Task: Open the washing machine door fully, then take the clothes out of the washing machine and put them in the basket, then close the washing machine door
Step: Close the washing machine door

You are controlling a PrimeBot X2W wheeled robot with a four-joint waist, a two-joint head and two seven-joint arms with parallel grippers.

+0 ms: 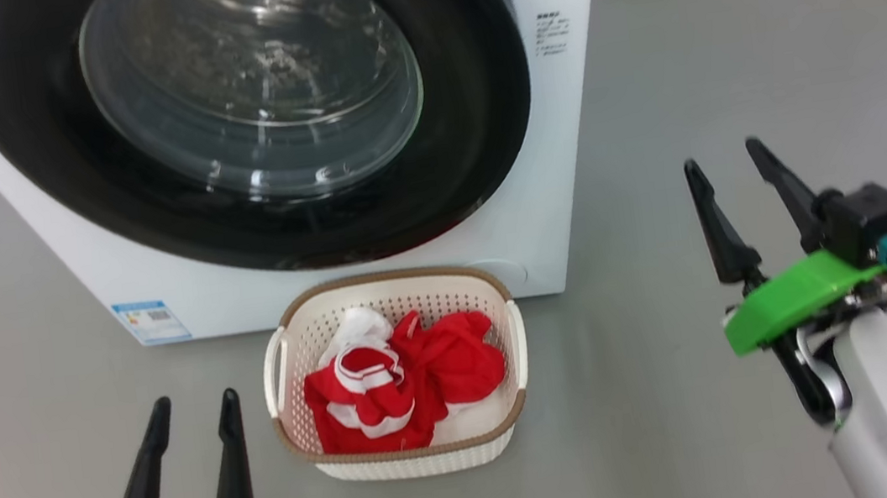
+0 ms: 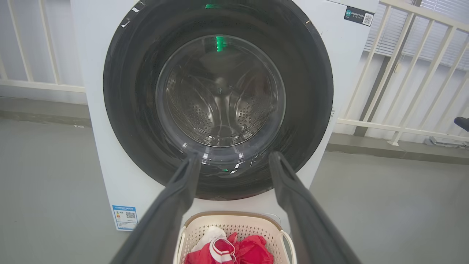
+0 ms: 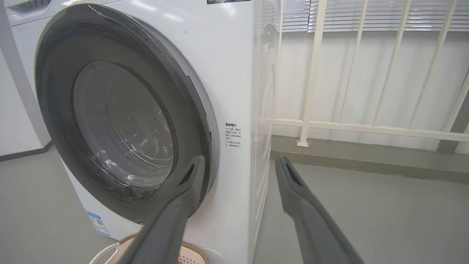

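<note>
Two pairs of dark fingers are spread wide, and nothing is gripped between them. The left fingers (image 1: 230,457) are seen at the lower left of the head view, over the bare grey floor (image 1: 725,62), near the left handle of the basket (image 1: 392,276) but apart from it. The right fingers (image 1: 718,228) are raised well off to the right, clear of the corner of the washing machine (image 1: 574,140), with open floor on every side.

The basket is set on the floor just in front of the machine's lower edge, directly below the washing machine door (image 1: 485,108). The clothes (image 1: 434,377), red with white trim, are heaped inside the basket, below its brown rim.

The door is shut, its glossy black rim laid flush against the white front. The perforated steel drum (image 2: 220,110) is seen through the glass. A blue label (image 1: 150,320) is stuck near the lower left corner of the front. A pale railing (image 2: 403,73) is seen behind the machine and to its right, and a stretch of floor lies between the railing and the machine's side.
</note>
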